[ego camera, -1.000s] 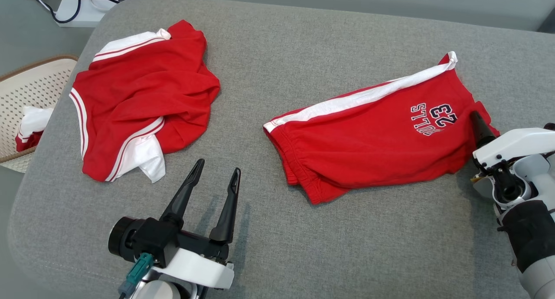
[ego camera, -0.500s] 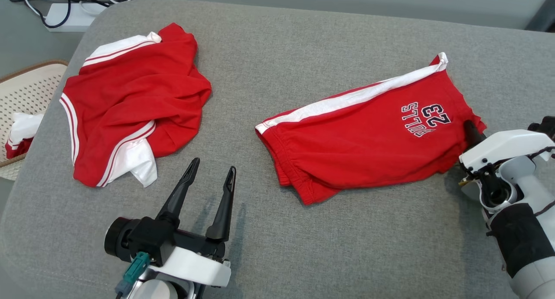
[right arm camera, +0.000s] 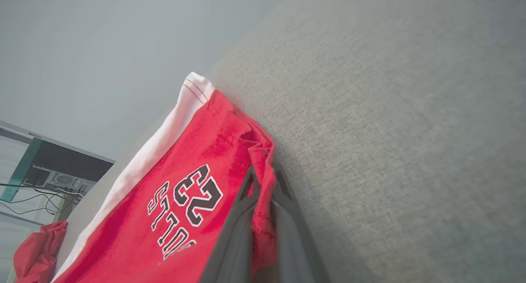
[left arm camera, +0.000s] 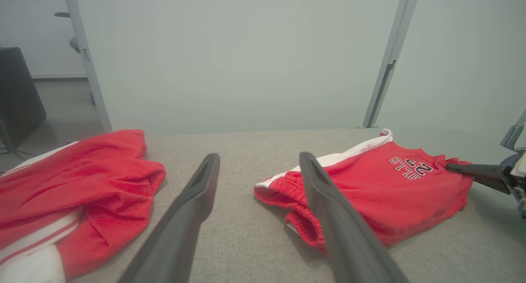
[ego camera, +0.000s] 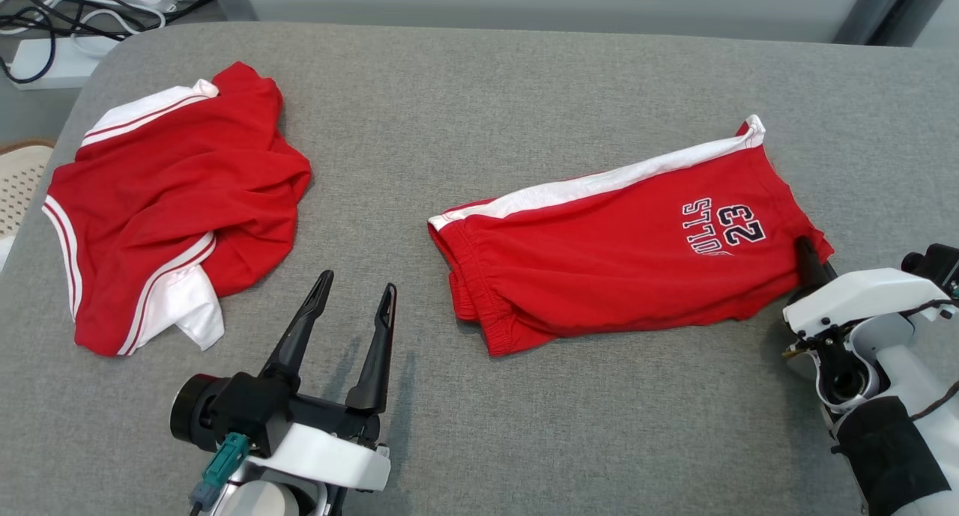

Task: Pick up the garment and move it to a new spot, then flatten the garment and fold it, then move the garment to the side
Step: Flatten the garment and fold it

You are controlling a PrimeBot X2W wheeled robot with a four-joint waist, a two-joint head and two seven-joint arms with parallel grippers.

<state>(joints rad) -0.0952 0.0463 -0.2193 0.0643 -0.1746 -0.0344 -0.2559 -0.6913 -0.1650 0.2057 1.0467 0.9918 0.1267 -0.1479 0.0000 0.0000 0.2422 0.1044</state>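
**Operator:** Where is the garment?

**Technician:** The red shorts [ego camera: 599,261] lie flat on the grey bench [ego camera: 479,74], toward 3 o'clock from centre in the head view. The waistband faces 9 o'clock. The white side stripe runs along the 12 o'clock edge, and the "23" print sits near the 3 o'clock end.

**Operator:** What is the right gripper doing?

**Technician:** The right gripper [ego camera: 808,252] is at the shorts' 4 o'clock corner. Its fingers are closed on the red hem, and the right wrist view shows cloth pinched between them.

**Operator:** And the left gripper?

**Technician:** The left gripper [ego camera: 357,284] is at 7 o'clock in the head view. Its fingers are spread apart and hold nothing, with the tips pointing toward 12 o'clock.

**Operator:** Is anything else on the bench?

**Technician:** A second red-and-white garment [ego camera: 172,201] lies crumpled at 9 o'clock, well apart from the shorts.
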